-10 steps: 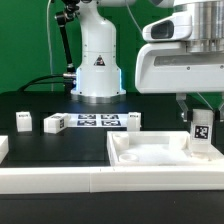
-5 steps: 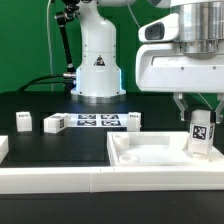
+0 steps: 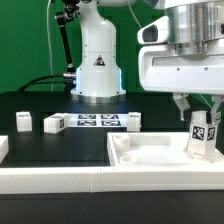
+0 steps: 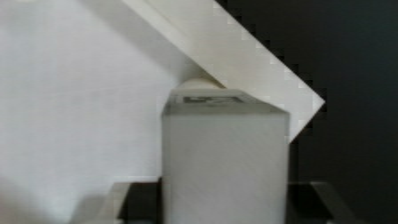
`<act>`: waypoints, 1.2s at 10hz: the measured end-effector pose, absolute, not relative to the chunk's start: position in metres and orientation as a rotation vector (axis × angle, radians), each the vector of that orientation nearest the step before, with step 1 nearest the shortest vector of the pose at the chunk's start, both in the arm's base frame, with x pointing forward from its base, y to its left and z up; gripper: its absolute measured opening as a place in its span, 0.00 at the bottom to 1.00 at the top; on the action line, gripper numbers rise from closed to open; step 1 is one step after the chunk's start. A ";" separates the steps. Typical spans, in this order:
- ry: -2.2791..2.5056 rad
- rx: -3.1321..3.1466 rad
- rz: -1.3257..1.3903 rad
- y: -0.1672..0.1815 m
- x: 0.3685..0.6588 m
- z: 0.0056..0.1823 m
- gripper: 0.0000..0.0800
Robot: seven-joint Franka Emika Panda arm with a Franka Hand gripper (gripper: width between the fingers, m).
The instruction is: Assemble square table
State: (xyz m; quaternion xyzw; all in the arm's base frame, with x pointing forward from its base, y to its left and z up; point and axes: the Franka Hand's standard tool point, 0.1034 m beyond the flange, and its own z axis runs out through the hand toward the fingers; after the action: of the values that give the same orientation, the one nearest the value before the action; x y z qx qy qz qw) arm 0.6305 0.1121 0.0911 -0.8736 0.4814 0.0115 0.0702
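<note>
Leg [image 3: 202, 140]: long axis near vertical, leaning slightly, tag facing the exterior camera; at 3 o'clock, lower end in the tabletop's [image 3: 150, 160] front right corner.
Gripper [image 3: 201, 120]: narrowly parted, clamped on the leg's upper sides.
Contact below: cannot tell.

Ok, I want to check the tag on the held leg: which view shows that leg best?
The exterior view: the leg sits between the jaws, tag facing the camera. The wrist view shows it close up, a tag visible on its top end.
</note>
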 end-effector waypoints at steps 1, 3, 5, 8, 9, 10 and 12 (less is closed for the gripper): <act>1.480 -2.609 0.039 0.112 0.630 0.091 0.36; 1.475 -2.612 0.038 0.112 0.630 0.091 0.37; 1.401 -2.651 0.032 0.113 0.630 0.091 0.64; 1.097 -2.827 0.033 0.125 0.627 0.094 0.80; 0.964 -2.880 0.022 0.129 0.627 0.094 0.80; 0.859 -2.920 0.022 0.132 0.625 0.094 0.81; 0.634 -2.975 0.012 0.133 0.625 0.094 0.81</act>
State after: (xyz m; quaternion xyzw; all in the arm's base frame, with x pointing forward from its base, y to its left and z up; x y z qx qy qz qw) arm 0.6250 0.1333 0.0938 -0.9768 0.2082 0.0039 0.0499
